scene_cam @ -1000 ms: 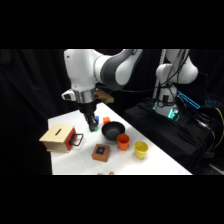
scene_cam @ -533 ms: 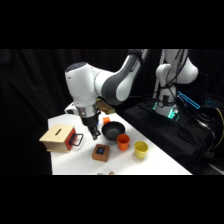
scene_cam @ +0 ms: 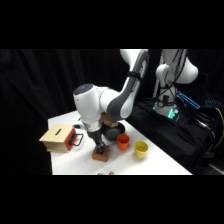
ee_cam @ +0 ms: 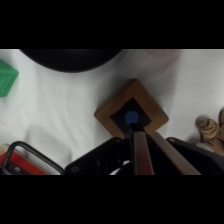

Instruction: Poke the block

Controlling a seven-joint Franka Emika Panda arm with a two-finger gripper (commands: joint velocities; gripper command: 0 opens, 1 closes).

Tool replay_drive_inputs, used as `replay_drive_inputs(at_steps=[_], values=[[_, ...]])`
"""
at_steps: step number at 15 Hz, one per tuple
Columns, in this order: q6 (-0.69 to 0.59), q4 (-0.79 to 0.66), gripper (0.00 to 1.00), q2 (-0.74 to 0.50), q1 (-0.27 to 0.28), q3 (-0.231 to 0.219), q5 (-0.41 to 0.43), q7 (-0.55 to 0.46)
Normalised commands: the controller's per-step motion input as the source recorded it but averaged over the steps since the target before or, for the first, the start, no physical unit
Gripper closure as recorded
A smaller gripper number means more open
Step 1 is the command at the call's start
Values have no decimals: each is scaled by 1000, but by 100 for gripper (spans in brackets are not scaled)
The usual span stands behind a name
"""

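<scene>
The block is a flat reddish-brown wooden square with a small blue patch in the middle of its top. It lies on the white table, near the front in the side view. My gripper comes down right over it, shut with nothing between its fingers. Its tip rests on or just above the blue patch; I cannot tell which. In the side view the gripper stands upright on the block's top and hides part of it.
A tan box with a slot and a black-handled red drawer front stands left of the block. An orange cup, a yellow cup and a black bowl lie to its right and behind. A green cube and a small wooden piece are close by.
The arm has swung forward and down from beside the tan box. The gripper, which hung above the table, now stands on the block's top.
</scene>
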Motion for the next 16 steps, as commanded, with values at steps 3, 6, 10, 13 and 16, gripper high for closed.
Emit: replay_drive_inputs(at_steps=[3, 6, 10, 13, 16], values=[[248, -74, 99, 84, -1, 18, -12, -34], [208, -82, 99, 23, -10, 27, 2, -50], [-18, -200, 99, -229, 3, 33, 3, -47], [-284, -272, 99, -487, -1, 41, 15, -73], [-401, -173, 68, -484, -9, 19, 5, -81]])
